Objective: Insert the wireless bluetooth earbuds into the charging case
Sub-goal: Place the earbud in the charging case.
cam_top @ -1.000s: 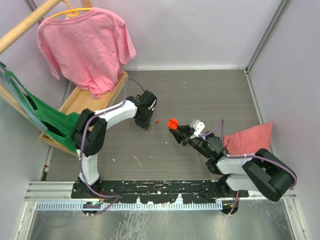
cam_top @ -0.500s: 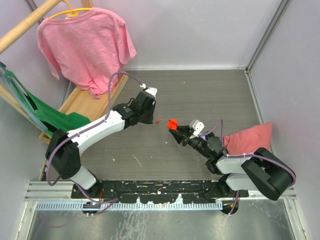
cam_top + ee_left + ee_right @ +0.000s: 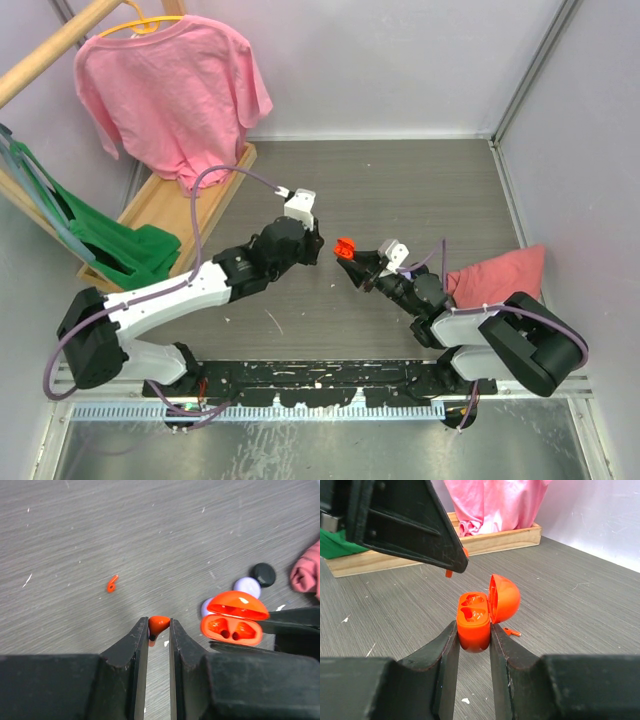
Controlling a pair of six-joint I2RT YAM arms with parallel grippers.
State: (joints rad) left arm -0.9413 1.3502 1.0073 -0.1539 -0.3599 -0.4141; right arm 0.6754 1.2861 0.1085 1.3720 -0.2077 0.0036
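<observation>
The charging case is orange, not black, with its lid open and two empty sockets showing. My right gripper is shut on its base and holds it above the table; it also shows in the left wrist view and the top view. My left gripper is shut on one small orange earbud, just left of the case. In the right wrist view its fingers hang above and left of the case. A second orange earbud lies on the table.
A black round disc and two lilac discs lie behind the case. A pink cloth lies at the right. A wooden tray, green cloth and a hanging pink T-shirt are at the far left.
My left arm has lifted its gripper off the table and turned it to the right, bringing it close to the open case. The right arm and the case have stayed in place.
</observation>
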